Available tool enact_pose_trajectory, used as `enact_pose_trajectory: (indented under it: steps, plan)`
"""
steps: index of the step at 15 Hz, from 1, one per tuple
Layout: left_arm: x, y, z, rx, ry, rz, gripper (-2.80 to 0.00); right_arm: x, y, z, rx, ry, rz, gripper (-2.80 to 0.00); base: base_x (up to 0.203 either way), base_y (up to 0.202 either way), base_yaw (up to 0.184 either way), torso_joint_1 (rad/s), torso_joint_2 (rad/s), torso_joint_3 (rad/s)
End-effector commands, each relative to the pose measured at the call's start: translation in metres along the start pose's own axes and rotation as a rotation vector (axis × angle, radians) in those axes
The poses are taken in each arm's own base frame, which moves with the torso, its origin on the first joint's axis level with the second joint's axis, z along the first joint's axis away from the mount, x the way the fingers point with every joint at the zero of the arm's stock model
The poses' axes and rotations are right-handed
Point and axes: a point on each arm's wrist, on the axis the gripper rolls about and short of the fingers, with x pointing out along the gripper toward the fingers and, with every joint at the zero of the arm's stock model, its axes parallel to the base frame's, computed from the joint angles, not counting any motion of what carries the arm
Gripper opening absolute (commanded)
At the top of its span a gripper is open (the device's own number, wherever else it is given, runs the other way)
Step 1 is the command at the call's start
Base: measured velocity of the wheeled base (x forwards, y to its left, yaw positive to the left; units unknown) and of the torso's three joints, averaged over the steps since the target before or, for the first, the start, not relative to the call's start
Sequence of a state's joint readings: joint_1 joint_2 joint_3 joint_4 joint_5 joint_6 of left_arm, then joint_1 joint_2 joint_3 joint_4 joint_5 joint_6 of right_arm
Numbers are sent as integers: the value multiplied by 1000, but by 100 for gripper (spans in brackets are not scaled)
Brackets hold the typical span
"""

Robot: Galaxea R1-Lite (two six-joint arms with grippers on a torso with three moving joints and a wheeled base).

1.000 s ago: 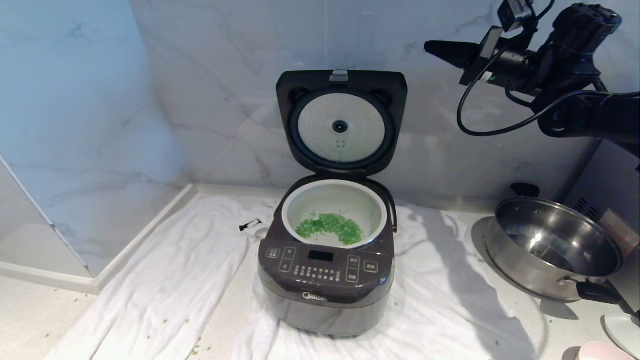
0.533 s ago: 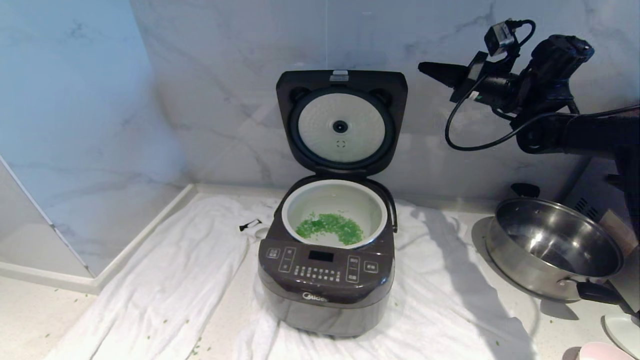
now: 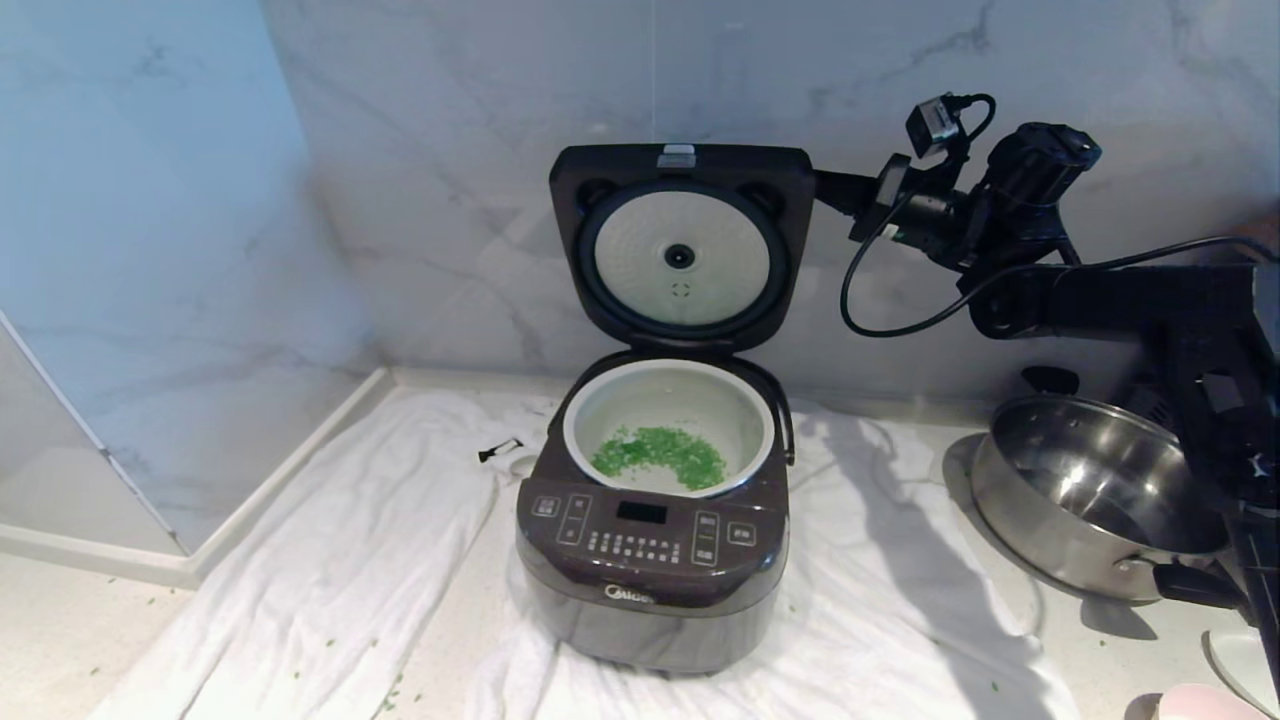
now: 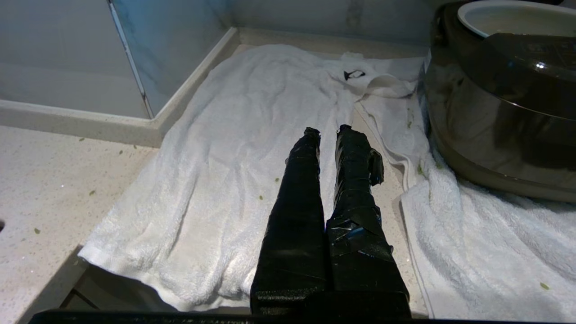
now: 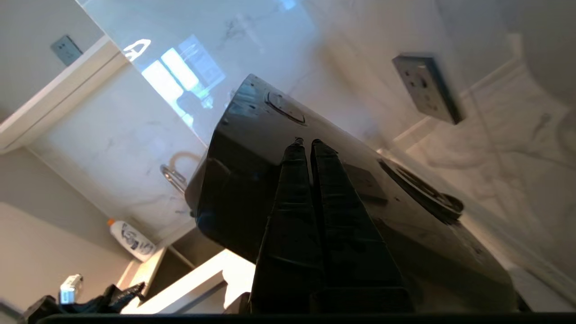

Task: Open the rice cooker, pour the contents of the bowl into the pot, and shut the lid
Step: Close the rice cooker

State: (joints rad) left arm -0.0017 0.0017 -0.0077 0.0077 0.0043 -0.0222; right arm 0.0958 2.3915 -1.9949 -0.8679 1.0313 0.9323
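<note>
The dark grey-brown rice cooker (image 3: 650,590) stands on a white towel with its lid (image 3: 570,180) swung upright, the round silver plate facing me. Green bits (image 3: 660,452) lie in the bottom of the white pot (image 3: 571,425). My right gripper (image 3: 822,184) is shut and empty, its tips reaching behind the lid's upper right corner; the right wrist view shows the right gripper (image 5: 305,141) against the lid's (image 5: 252,135) dark outer top. My left gripper (image 4: 327,130) is parked low over the towel beside the cooker (image 4: 495,112), shut on nothing. I make out no bowl.
A large steel pan (image 3: 1020,540) with black handles sits to the right of the cooker, under my right arm. The white towel (image 3: 350,560) covers part of the counter. A marble wall stands close behind the lid. A pale pink rounded edge (image 3: 1200,700) shows at the bottom right corner.
My right arm has come down and to the left, from high at the right to the lid's upper right corner. The gripper stayed shut. The cooker and left arm have not moved.
</note>
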Motion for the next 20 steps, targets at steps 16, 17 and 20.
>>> enact_pose_trajectory:
  steps: [16,17,20]
  plan:
    - [0,0,0,-1,1,1,-280,4,22,-50,324,206,-12,-280,0,0,0,0,0,0]
    - [0,0,0,-2,1,1,-280,6,22,-53,333,221,-17,-280,0,0,0,0,0,0]
    - [0,0,0,-1,1,1,-280,13,27,-62,335,257,-31,-280,0,0,0,0,0,0]
